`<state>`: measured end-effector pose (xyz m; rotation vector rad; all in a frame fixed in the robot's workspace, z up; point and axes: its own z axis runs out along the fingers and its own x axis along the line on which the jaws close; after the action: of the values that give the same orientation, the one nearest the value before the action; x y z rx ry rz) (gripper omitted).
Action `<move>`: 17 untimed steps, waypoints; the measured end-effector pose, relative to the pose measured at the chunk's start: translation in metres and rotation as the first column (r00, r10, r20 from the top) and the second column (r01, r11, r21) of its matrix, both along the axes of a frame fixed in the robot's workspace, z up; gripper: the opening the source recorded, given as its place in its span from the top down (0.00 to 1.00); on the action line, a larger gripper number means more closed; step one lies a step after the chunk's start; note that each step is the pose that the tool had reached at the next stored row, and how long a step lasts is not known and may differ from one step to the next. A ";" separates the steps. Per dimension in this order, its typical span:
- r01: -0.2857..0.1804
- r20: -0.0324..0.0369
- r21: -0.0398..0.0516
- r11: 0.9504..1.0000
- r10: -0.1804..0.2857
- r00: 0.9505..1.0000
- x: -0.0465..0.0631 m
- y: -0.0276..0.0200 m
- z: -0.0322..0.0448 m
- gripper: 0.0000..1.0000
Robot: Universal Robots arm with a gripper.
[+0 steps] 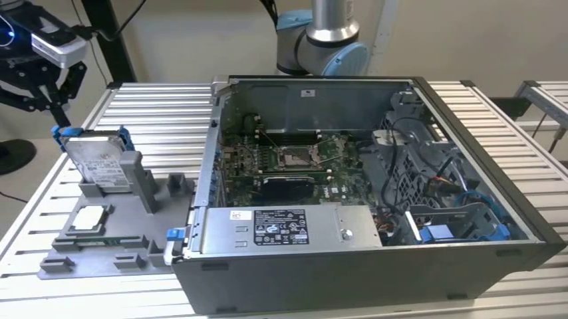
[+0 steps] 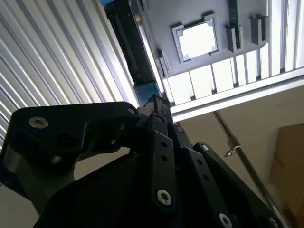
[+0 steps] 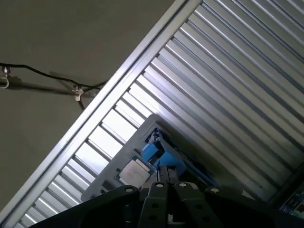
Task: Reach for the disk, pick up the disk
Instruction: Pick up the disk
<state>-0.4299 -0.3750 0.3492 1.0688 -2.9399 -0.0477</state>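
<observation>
Tool (image 1: 42, 105) just above disk (image 1: 96, 158)
Disk stands on edge in grey holder (image 1: 106, 229); tool is closed.

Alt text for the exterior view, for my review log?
The gripper hangs above the disk, which stands on edge in a grey holder at the exterior view's left. An open computer case sits beside it on the slatted table.

Soft, even light in the exterior view — second wrist view with blown-out table slats (image 2: 213, 76), gripper (image 2: 156, 105) in silhouette.
</observation>
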 end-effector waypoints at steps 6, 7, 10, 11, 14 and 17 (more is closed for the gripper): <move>-0.090 0.000 -0.003 0.996 0.090 0.996 0.000 0.0001 0.0000 1.00; -0.106 0.000 -0.003 0.994 0.106 0.994 0.000 0.0001 0.0000 1.00; -0.155 0.000 -0.003 0.988 0.155 0.988 0.000 0.0001 0.0000 1.00; -0.168 0.000 -0.003 0.986 0.168 0.986 0.000 0.0001 0.0000 1.00; -0.197 0.000 -0.003 0.980 0.197 0.980 0.000 0.0001 0.0000 1.00; -0.226 0.000 -0.003 0.974 0.226 0.974 0.000 0.0001 0.0000 1.00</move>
<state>-0.4301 -0.3749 0.3492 1.3951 -2.7956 -0.0403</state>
